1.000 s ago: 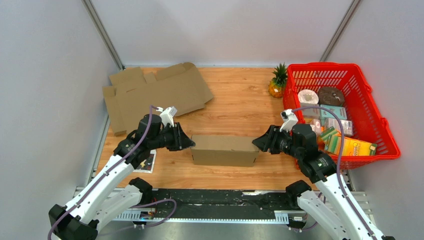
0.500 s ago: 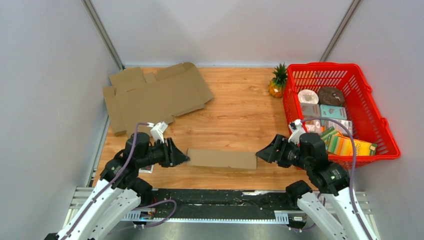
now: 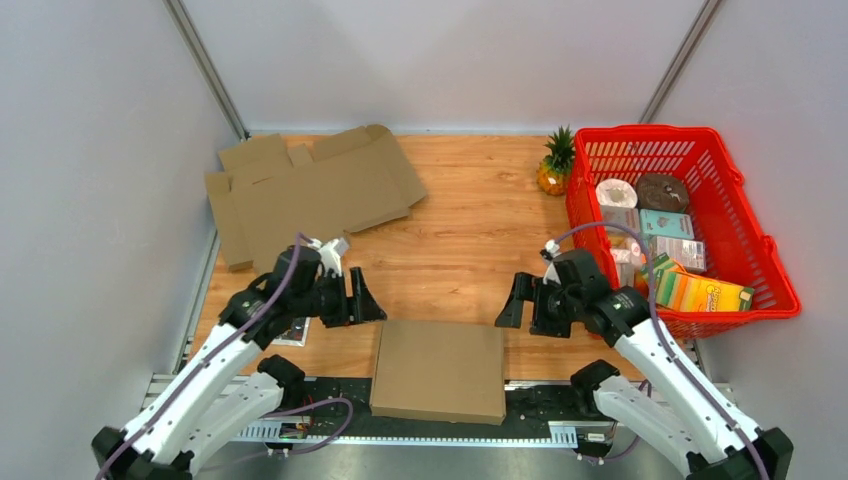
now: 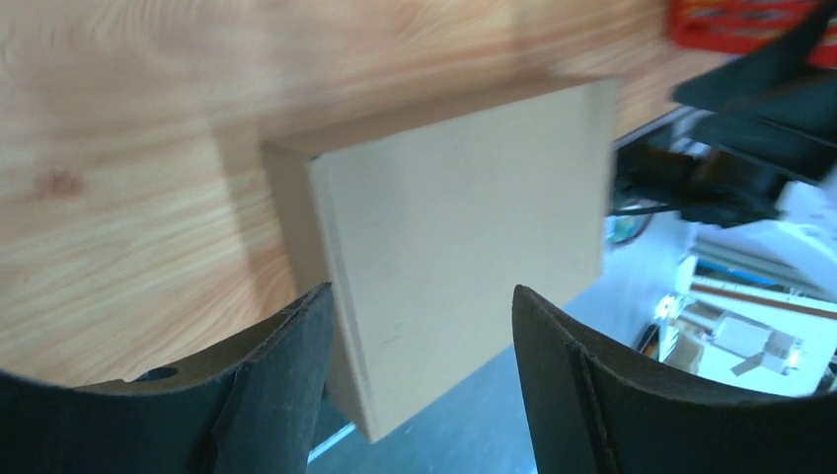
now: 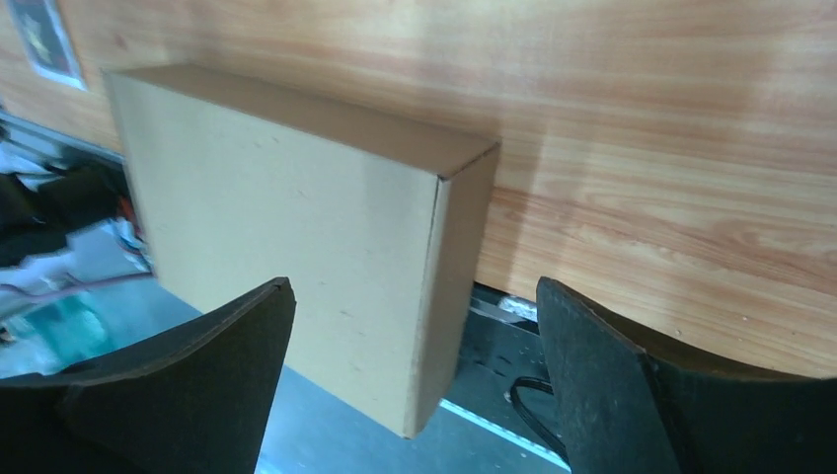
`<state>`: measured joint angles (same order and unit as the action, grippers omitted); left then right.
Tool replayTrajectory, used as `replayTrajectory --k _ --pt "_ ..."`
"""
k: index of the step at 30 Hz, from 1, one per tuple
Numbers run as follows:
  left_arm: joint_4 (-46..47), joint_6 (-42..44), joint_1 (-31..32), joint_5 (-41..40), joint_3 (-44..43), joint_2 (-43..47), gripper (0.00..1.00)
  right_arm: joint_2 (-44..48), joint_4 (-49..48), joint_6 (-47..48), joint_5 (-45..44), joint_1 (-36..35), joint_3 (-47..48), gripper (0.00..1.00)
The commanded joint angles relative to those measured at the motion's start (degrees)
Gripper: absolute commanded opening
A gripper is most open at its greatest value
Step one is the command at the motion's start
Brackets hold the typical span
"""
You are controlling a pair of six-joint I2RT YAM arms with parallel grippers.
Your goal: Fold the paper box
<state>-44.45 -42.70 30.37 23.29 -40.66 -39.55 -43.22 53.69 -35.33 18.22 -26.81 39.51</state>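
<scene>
The folded paper box (image 3: 438, 370) is closed and lies flat on its broad face at the table's near edge, its front part hanging over the black rail. My left gripper (image 3: 365, 300) stands open just beyond the box's far left corner, apart from it. My right gripper (image 3: 513, 302) is open off the far right corner, also holding nothing. In the left wrist view the box (image 4: 464, 227) shows beyond the spread fingers of that gripper (image 4: 422, 291). The right wrist view has the box (image 5: 286, 227) ahead of its wide gripper (image 5: 415, 283).
A flat unfolded cardboard sheet (image 3: 310, 190) lies at the back left. A red basket (image 3: 690, 135) full of groceries stands at the right, with a small pineapple (image 3: 555, 165) beside it. A small printed card (image 3: 293, 327) lies under the left arm.
The box was held on edge between both grippers, came down toward the near edge, and now lies flat. Both grippers have opened, let go and drawn back.
</scene>
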Motion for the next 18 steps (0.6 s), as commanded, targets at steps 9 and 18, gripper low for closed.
replayTrajectory --k 9,18 --pt "20.0 -6.6 10.0 1.2 15.2 -9.7 0.71 -7.8 -20.4 -17.2 -11.4 -23.0 -10.9 0.8" --pt "23.4 1.5 11.2 2.0 -3.5 -29.8 0.6 -19.9 -18.9 -9.2 -25.3 -23.4 7.1 0.81"
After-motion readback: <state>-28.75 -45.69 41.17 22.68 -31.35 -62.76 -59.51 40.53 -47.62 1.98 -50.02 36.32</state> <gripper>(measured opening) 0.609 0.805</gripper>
